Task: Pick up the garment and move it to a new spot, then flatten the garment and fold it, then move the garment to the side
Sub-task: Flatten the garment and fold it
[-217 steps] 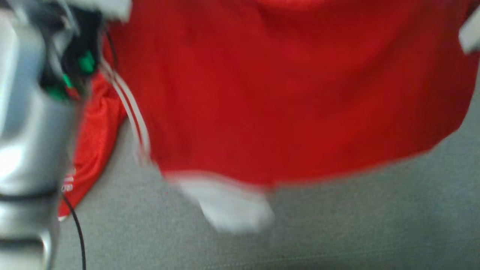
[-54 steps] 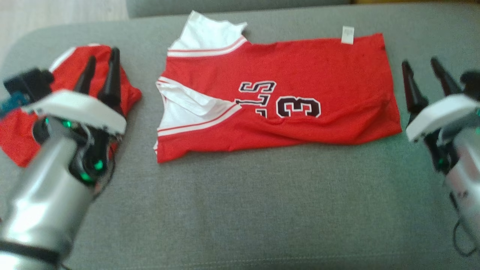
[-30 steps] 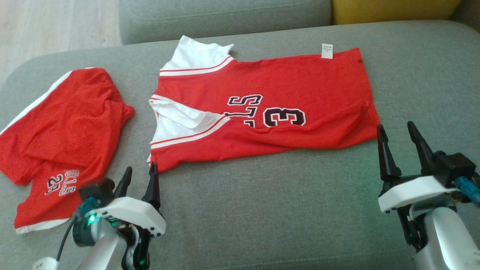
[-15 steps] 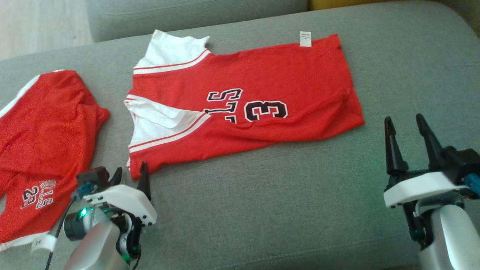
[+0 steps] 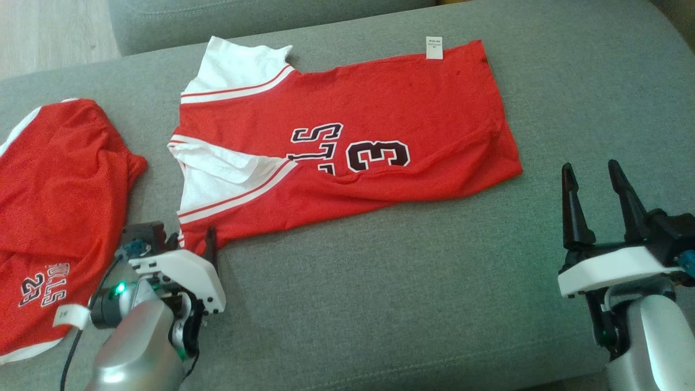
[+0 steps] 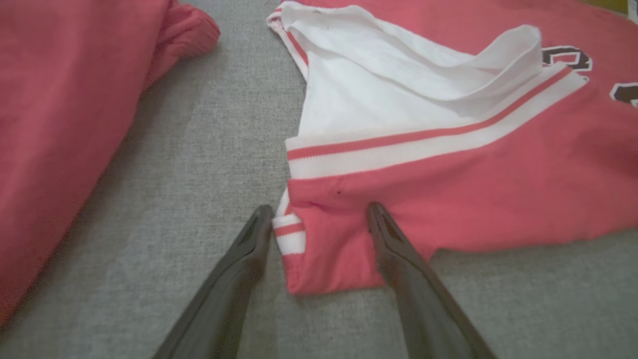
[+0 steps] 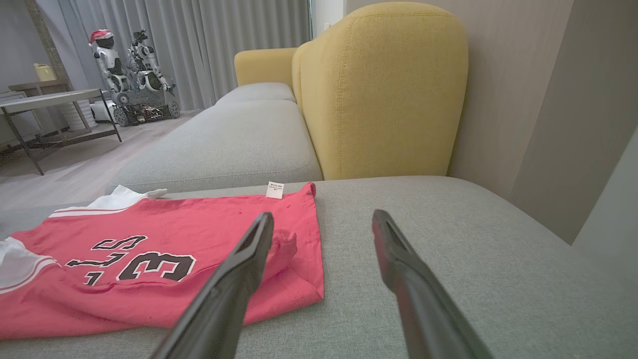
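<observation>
The garment is a red jersey with white sleeves and dark numbers, lying spread out on the grey sofa seat. My left gripper is open at its near left corner. In the left wrist view the garment's striped corner lies between the fingers of the left gripper, the right finger resting over red cloth. My right gripper stands open and holds nothing, a little off the garment's right hem. From the right wrist, the garment sits left of the right gripper.
Red shorts lie crumpled at the left of the seat, close to my left arm. A yellow cushion stands behind the seat at the right. Wooden floor lies beyond the far left edge. A side table stands farther off.
The head camera has shifted. My left gripper has crept forward until its fingers straddle the jersey's near left corner. The right gripper has moved lower.
</observation>
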Robot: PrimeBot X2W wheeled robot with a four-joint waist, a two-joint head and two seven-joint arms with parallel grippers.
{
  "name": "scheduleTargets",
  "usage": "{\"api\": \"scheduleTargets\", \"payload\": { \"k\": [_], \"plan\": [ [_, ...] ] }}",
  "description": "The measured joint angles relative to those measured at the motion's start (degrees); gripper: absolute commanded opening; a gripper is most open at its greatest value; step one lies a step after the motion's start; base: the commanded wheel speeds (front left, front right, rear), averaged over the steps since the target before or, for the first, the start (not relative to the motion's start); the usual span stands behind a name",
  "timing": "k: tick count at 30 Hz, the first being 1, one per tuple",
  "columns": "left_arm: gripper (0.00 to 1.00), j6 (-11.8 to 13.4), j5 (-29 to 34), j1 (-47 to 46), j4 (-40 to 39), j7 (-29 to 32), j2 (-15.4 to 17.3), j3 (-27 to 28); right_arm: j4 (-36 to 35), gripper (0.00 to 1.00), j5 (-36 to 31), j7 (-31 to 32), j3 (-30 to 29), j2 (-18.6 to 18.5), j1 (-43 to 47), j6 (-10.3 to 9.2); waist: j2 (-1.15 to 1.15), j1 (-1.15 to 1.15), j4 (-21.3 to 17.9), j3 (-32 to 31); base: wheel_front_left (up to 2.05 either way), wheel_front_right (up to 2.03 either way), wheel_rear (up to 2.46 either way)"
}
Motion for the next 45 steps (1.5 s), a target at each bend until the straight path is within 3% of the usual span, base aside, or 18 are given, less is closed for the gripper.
{"api": "scheduleTargets", "payload": {
  "k": [1,2,3,11,22,36,41,42,43,44,45],
  "plan": [
    [1.00,0.0,0.0,-0.3,0.3,0.4,0.0,-0.1,0.0,1.00,0.0,0.0,0.0,0.0,0.0,0.00,0.00,0.00,0.0,0.1,0.00,0.00,0.00],
    [0.56,-0.1,0.2,-0.7,0.8,0.5,0.0,-0.4,-0.1,1.00,-0.1,0.0,0.0,0.0,0.0,0.00,0.00,0.00,0.0,0.1,0.00,0.00,0.00],
    [0.00,-0.2,0.4,-1.1,1.0,1.0,0.0,-0.6,-0.1,1.00,-0.3,0.0,0.0,0.1,0.0,-0.01,0.00,0.00,0.0,0.1,0.00,0.00,0.00],
    [0.00,-1.2,0.7,-1.7,0.0,-3.2,-0.3,-1.6,2.6,1.00,-0.4,3.4,-1.8,1.4,-0.3,0.00,0.00,0.00,1.5,0.0,0.00,0.00,0.00],
    [0.00,0.3,4.2,-0.7,-15.3,-5.7,0.7,0.0,15.6,1.00,-1.0,11.2,-10.7,3.3,-8.8,0.00,0.00,0.00,6.0,0.8,0.00,0.00,0.00],
    [0.00,0.4,5.6,1.6,-22.5,-5.7,1.0,-1.0,34.1,1.00,1.0,14.7,-14.1,3.4,-20.8,-0.01,0.00,0.00,9.1,4.9,0.00,0.00,0.00],
    [0.00,0.5,5.6,1.5,-22.6,-5.6,1.0,-1.8,38.1,1.00,2.8,15.7,-12.0,3.1,-25.0,0.00,0.00,0.00,9.4,5.7,0.00,0.00,0.00],
    [0.00,0.5,5.6,1.5,-22.6,-5.6,1.0,-1.8,38.5,0.72,2.8,15.8,-11.2,3.1,-25.7,-0.01,0.00,0.00,9.5,5.9,0.00,0.00,0.00],
    [0.00,0.5,5.6,1.4,-22.6,-5.6,1.0,-1.8,38.8,0.25,2.7,15.9,-10.8,3.1,-26.2,0.00,0.00,0.00,9.5,5.9,0.00,0.00,0.00],
    [0.00,0.6,5.6,1.3,-22.5,-5.6,1.0,-1.8,38.9,0.00,2.4,15.9,-10.6,3.1,-26.4,-0.01,0.00,0.00,9.5,5.9,0.00,0.00,0.00],
    [0.00,0.6,5.6,1.2,-22.5,-5.6,1.0,-1.8,39.0,0.00,2.0,15.7,-10.4,3.1,-26.4,-0.01,0.00,0.00,9.5,5.8,0.00,0.00,0.00]
  ]
}}
